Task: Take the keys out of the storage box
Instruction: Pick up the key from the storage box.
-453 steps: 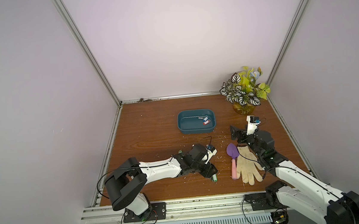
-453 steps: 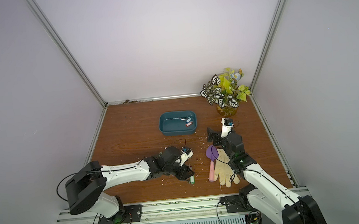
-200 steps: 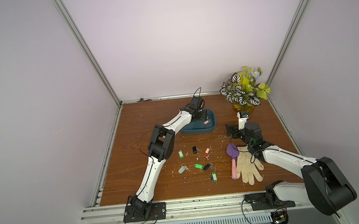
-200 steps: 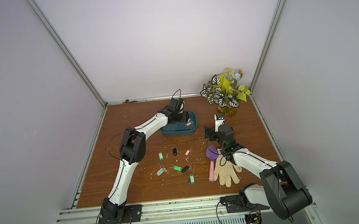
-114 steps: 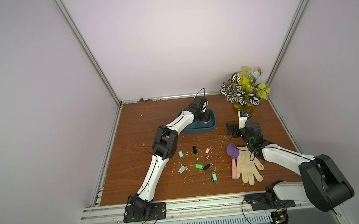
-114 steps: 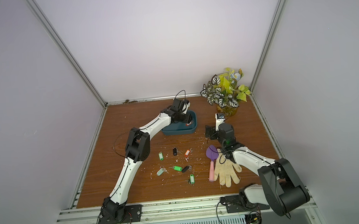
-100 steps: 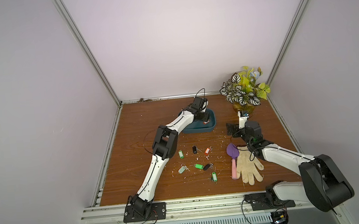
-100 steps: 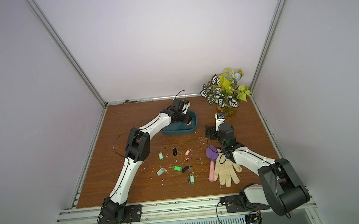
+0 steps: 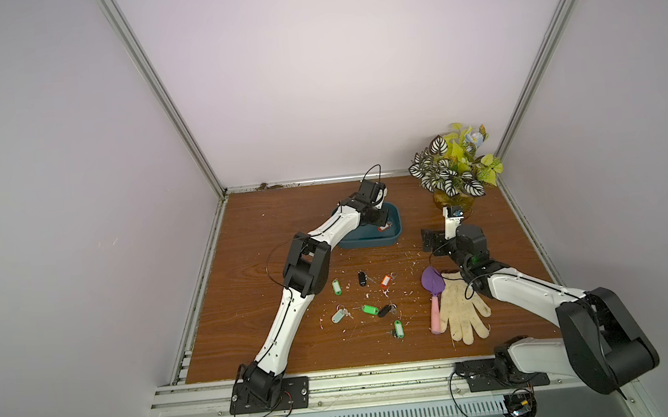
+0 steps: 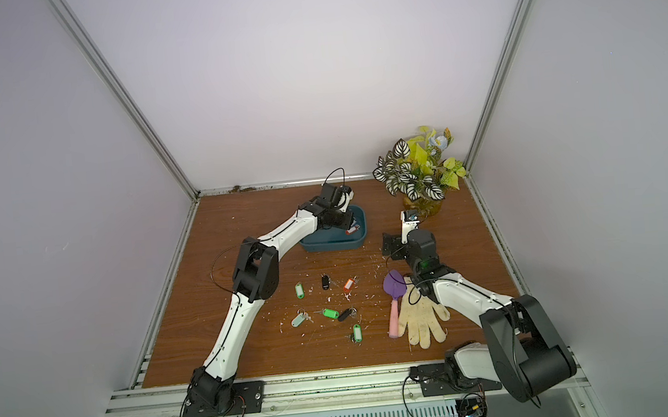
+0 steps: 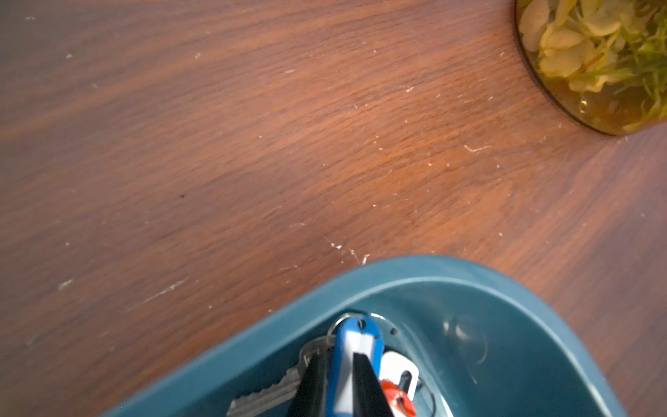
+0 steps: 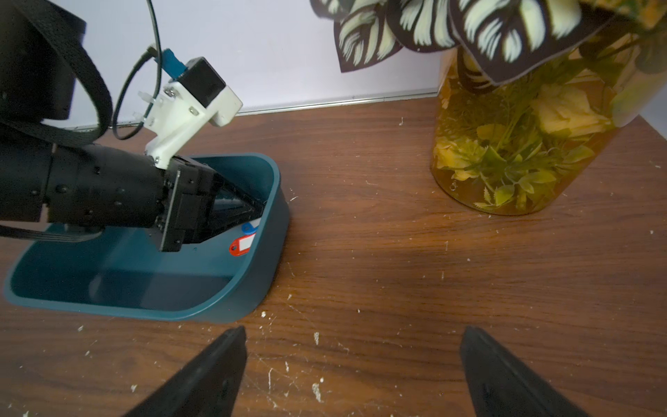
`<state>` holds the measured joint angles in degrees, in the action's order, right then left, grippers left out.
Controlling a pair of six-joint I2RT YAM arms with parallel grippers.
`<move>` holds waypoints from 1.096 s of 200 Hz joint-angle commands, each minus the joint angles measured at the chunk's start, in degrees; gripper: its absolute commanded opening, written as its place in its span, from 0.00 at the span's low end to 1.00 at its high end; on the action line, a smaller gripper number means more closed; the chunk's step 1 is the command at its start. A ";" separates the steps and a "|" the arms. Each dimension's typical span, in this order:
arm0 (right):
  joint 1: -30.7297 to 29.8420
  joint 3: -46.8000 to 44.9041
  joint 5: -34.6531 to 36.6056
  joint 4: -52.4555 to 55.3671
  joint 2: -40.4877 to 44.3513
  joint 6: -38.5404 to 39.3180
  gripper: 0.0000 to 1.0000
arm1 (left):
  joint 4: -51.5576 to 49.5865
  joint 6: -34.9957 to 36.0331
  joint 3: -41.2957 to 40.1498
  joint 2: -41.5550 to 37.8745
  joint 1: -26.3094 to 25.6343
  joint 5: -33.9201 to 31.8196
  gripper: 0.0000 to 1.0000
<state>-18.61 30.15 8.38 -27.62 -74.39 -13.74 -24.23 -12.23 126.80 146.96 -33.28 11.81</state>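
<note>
Blue-tagged key [image 11: 355, 341] sits in a corner of the teal storage box [image 12: 269, 274], with the red-tagged key [image 12: 242, 246] right beside it. Its lower end runs off the wrist frame, the metal blade is half behind a finger, and the top views barely show it. Left gripper [image 11: 337, 357] has its jaws still closing over that tag. Right gripper [image 12: 353, 330] is spread wide over bare wooden table [image 9: 243, 235] near the box, touching nothing. Other keys [image 9: 369, 309] lie scattered out on the table.
</note>
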 commanded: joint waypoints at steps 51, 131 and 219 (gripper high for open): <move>0.15 1.29 -0.74 -2.38 1.52 0.10 0.99 | -0.35 -1.04 -3.63 -3.34 0.60 -4.14 0.00; 0.16 1.13 -1.00 -2.43 2.12 0.04 0.99 | -0.80 -0.95 -10.11 -10.46 1.12 -8.34 0.00; 0.22 1.22 -1.61 -2.35 2.14 0.06 0.99 | 0.71 -1.17 -7.64 -8.37 1.16 -2.64 0.49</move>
<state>-18.61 30.13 7.16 -27.66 -73.47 -13.74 -23.38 -13.65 116.31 135.76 -32.60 5.89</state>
